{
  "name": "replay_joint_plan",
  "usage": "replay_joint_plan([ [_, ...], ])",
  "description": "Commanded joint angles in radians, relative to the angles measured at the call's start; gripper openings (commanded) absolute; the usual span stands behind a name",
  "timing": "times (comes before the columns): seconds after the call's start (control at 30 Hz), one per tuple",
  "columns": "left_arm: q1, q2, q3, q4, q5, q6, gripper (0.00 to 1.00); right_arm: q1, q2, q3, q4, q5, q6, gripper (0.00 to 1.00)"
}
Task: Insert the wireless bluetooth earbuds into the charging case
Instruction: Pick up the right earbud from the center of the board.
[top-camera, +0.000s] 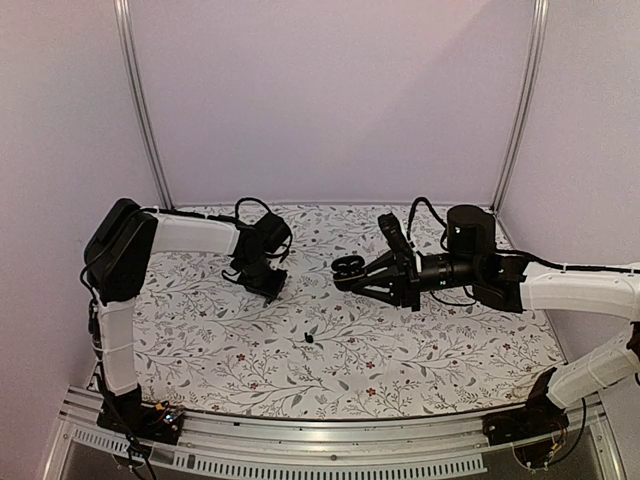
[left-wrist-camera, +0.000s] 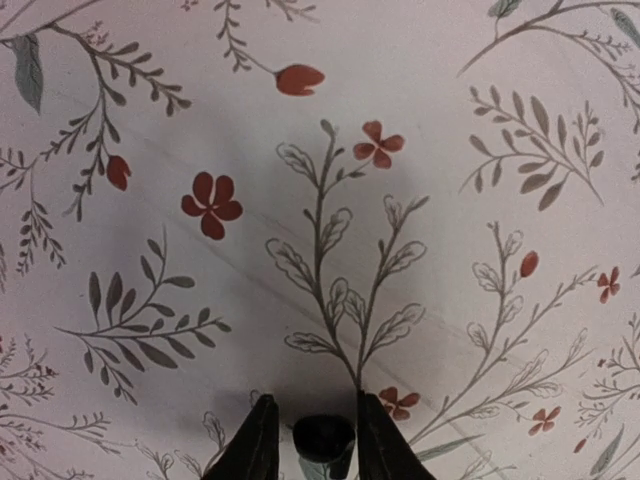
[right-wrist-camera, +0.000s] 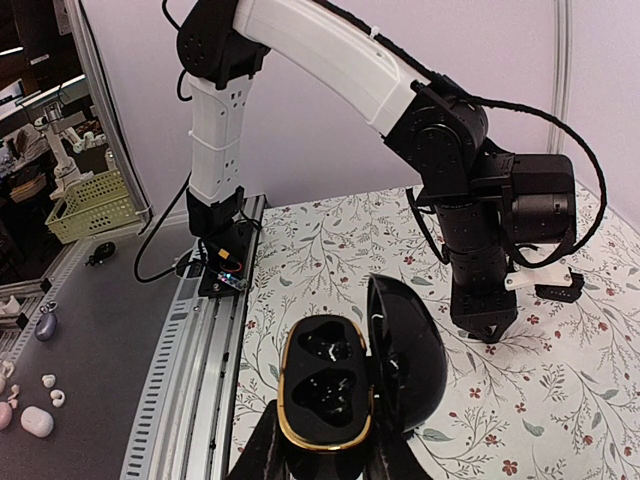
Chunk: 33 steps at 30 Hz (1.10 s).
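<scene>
The charging case (right-wrist-camera: 325, 385) is black with a gold rim, and its lid (right-wrist-camera: 405, 350) stands open to the right. Both wells look empty. My right gripper (right-wrist-camera: 325, 462) is shut on the case's base and holds it above the cloth (top-camera: 347, 268). My left gripper (left-wrist-camera: 318, 445) points down, close over the patterned cloth. One tiny black earbud (left-wrist-camera: 323, 438) sits between its fingers; a sliver of gap shows beside the left finger (left-wrist-camera: 255, 445). A second earbud (top-camera: 309, 338) lies loose on the cloth, in front of both grippers. From above, the left gripper (top-camera: 264, 284) is left of the case.
The floral cloth (top-camera: 420, 350) covers the table up to a metal rail (top-camera: 330, 432) at the near edge. Frame posts (top-camera: 142, 110) stand at the back corners. In the right wrist view, a green basket (right-wrist-camera: 95, 205) and small items lie beyond the rail.
</scene>
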<state>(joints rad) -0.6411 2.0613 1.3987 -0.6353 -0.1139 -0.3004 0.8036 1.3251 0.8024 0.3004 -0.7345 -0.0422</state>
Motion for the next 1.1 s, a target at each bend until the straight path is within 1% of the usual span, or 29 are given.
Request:
replay_joint_plan([
  [0.0,-0.006,0.013,-0.026,-0.072,0.007,-0.004,0.27,-0.006,-0.015,-0.006,0.014,0.005,-0.01,0.0],
  [0.17,-0.006,0.011,-0.029,-0.072,0.028,-0.009,0.23,-0.006,-0.017,-0.008,0.013,0.009,-0.008,0.0],
  [0.33,-0.006,0.0,-0.045,-0.072,0.038,-0.011,0.22,-0.006,-0.019,-0.009,0.014,0.011,-0.009,0.0],
  [0.5,-0.007,-0.007,-0.052,-0.081,0.041,-0.019,0.28,-0.005,-0.017,-0.008,0.014,0.009,-0.009,0.0],
  [0.6,-0.006,-0.004,-0.052,-0.08,0.041,-0.016,0.28,-0.005,-0.016,-0.008,0.014,0.007,-0.011,0.0],
  [0.7,-0.009,0.005,-0.049,-0.076,0.043,-0.016,0.26,-0.006,-0.017,-0.008,0.014,0.007,-0.011,0.0],
  [0.83,-0.009,0.003,-0.047,-0.066,0.045,-0.009,0.22,-0.005,-0.019,-0.01,0.013,0.01,-0.008,0.0],
  [1.07,-0.002,-0.037,-0.063,-0.022,0.042,-0.009,0.18,-0.006,-0.015,-0.009,0.014,0.015,-0.01,0.0],
])
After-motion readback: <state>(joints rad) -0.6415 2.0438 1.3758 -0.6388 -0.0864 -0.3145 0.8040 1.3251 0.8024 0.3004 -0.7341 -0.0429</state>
